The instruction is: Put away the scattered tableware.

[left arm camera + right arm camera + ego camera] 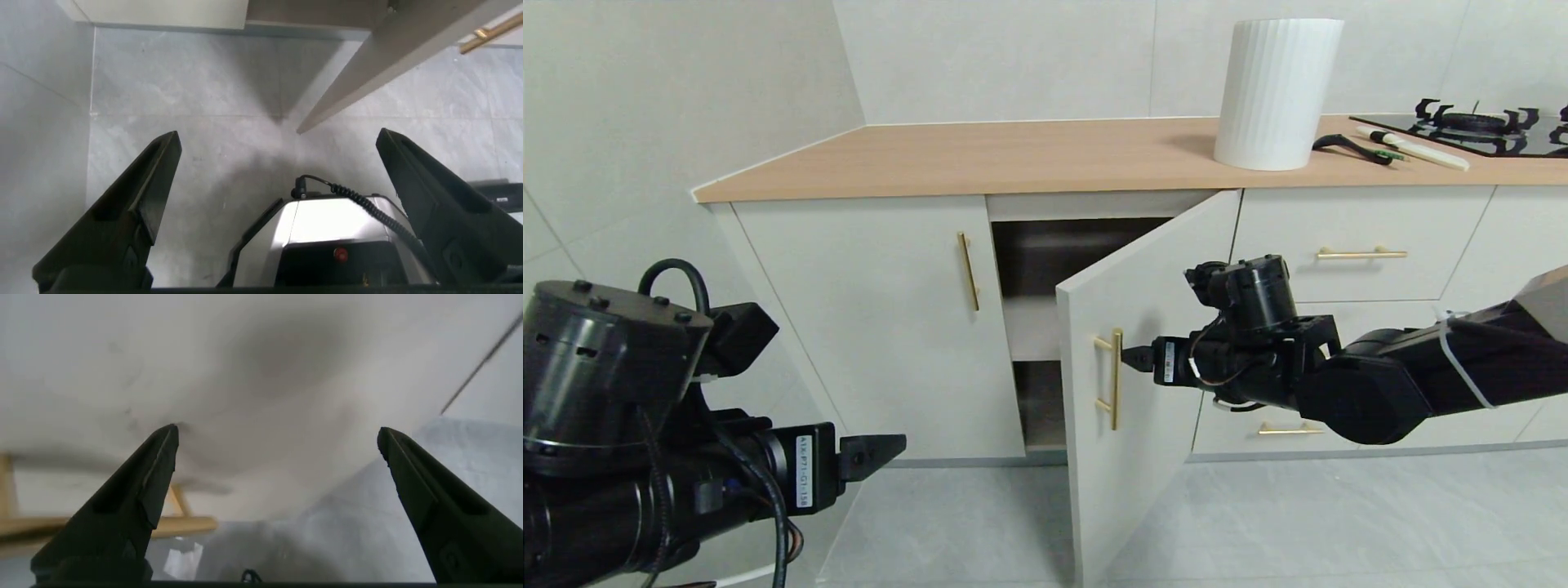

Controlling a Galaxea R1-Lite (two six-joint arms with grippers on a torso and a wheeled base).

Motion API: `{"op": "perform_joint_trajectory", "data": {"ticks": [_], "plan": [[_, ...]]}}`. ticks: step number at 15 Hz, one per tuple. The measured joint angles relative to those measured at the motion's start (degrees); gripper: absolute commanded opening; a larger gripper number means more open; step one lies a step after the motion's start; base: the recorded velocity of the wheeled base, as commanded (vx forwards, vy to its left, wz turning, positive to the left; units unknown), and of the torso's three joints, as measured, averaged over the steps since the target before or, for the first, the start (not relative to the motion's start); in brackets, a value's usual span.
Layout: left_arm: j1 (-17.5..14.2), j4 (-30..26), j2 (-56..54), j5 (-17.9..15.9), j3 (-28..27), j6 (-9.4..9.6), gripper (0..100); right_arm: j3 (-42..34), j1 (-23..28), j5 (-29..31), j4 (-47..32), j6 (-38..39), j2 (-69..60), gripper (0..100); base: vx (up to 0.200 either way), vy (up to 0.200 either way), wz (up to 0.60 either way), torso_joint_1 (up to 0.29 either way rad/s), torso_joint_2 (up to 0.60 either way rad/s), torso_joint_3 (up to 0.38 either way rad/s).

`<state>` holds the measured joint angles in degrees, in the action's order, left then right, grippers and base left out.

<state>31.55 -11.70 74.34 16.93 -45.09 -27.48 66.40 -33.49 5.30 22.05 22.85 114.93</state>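
Note:
On the wooden counter (pixel 1013 155), to the right, lie a black-handled utensil (pixel 1352 147) and a long white utensil (pixel 1417 152) with a small green-tipped piece beside it. Below, a white cupboard door (pixel 1152 310) stands half open, showing a shelf (pixel 1031 327) inside. My right gripper (pixel 1134 358) is level with the door's gold handle (pixel 1116 379), just to its right. It is open, its fingers spread close to the door face (pixel 270 384), with the handle (pixel 10 494) off to one side. My left gripper (pixel 876 454) hangs low at the left, open and holding nothing, above the grey floor (pixel 245 106).
A tall white ribbed container (pixel 1278 94) stands on the counter beside the utensils, with a black gas hob (pixel 1478 129) at the far right. Drawers with gold handles (pixel 1361 254) sit right of the open door. The door's lower edge (pixel 384 65) juts out over the floor.

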Motion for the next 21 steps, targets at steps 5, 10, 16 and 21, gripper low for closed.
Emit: {"op": "perform_joint_trajectory", "data": {"ticks": [5,10,16,21], "plan": [[0.0,0.1,0.0,0.0,0.0,-0.07,100,-0.1,-0.9,1.1,3.3,2.1,1.7,100,0.12,0.0,0.0,0.004,0.0,0.0],[0.0,0.1,0.0,0.0,-0.1,-0.09,100,1.2,-3.3,1.4,3.4,7.3,2.1,100,0.0,0.0,0.0,0.0,0.0,0.0],[0.0,0.1,0.0,-0.1,0.0,-0.05,100,11.6,-4.7,12.0,3.3,15.3,7.9,100,0.0,0.0,0.0,0.0,0.0,0.0],[0.0,0.1,0.1,-0.1,0.0,-0.02,100,16.8,-3.3,14.3,3.4,18.9,11.8,100,0.0,0.0,0.0,0.0,0.0,0.0]]}}
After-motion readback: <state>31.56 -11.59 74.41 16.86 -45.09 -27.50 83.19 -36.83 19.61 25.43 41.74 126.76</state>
